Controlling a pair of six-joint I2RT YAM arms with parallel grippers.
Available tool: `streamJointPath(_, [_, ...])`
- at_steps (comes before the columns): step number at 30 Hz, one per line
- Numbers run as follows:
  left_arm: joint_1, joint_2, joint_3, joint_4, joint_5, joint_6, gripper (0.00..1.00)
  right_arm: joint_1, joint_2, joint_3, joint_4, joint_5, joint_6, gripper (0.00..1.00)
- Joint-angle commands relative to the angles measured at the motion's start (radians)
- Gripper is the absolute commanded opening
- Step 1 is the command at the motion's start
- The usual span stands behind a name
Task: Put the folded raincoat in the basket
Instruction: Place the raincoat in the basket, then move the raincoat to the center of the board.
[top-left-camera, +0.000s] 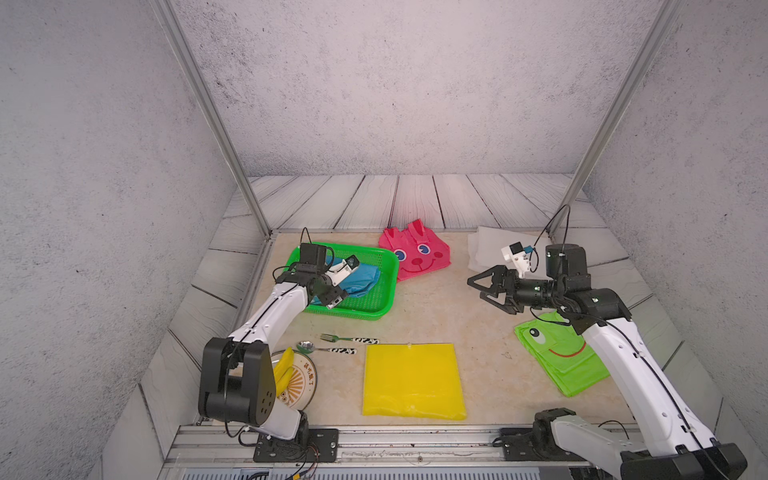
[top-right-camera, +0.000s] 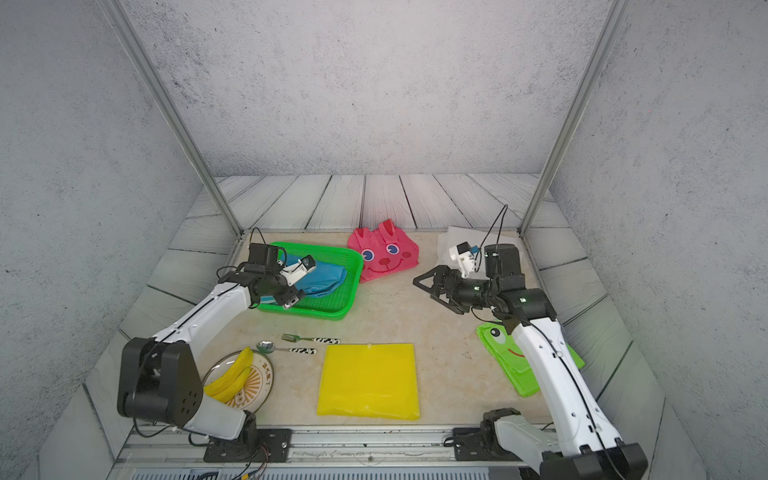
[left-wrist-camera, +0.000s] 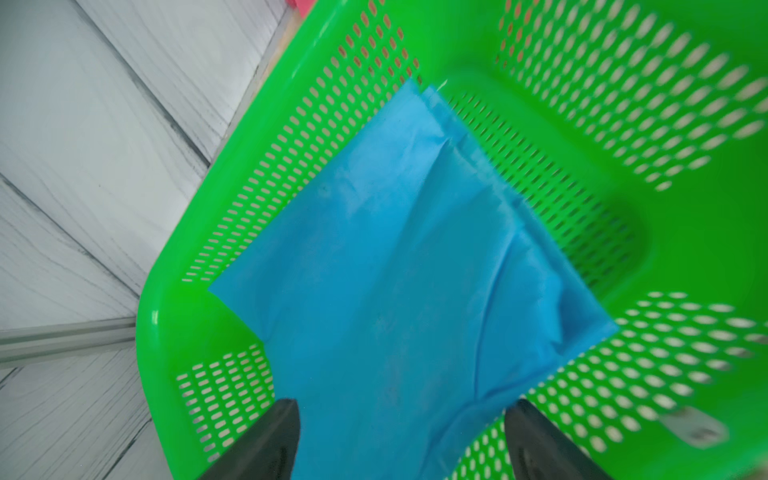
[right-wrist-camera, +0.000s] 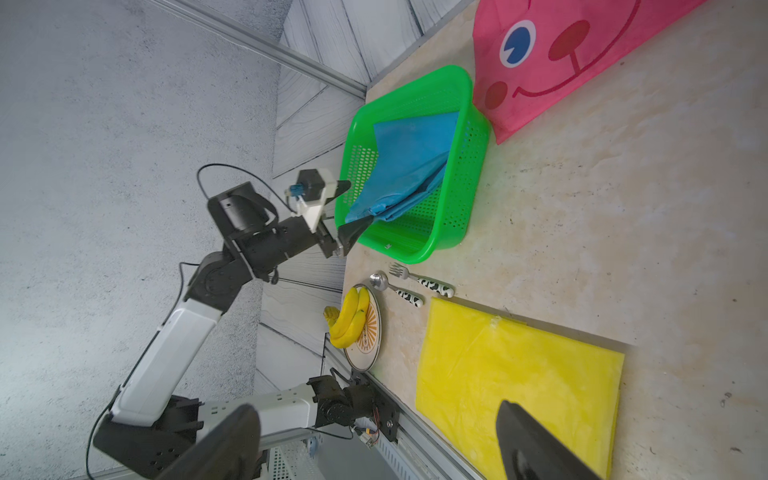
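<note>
The blue raincoat (left-wrist-camera: 395, 270) is lying inside the basket (top-left-camera: 357, 315), toward its left side, with part of it leaning up against the left wall and the rest sloping down onto the mesh floor. The left gripper (left-wrist-camera: 403, 405) is hanging over the basket's near-left corner. Its jaws are standing wide apart on either side of the raincoat's edge and pinching nothing, so this is looking like the release step, with the placing itself nearly done. The right gripper (top-left-camera: 474, 288) is hovering above the table well to the right, spread open and carrying nothing. The next move is probably calling for the left arm to rise up and back toward the near left. It is needing to keep its jaws spread so that neither finger drags the slippery fabric over the rim or catches the basket wall and shifts it.
</note>
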Motion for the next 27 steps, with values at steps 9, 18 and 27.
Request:
streamJointPath(9, [0.073,-0.022,0.176,-0.260,0.259,-0.184,0.82,0.221,0.346,0.152,0.066,0.272,0.107,0.87])
streamJointPath(18, [0.098,0.109,0.214,-0.170,0.238,-0.429,0.75,0.251,0.617,0.358,-0.011,0.684,0.071,0.86])
streamJointPath(27, [0.102,0.094,0.092,-0.104,0.292,-0.411,0.76,0.169,0.920,0.522,0.080,0.759,0.218,0.87])
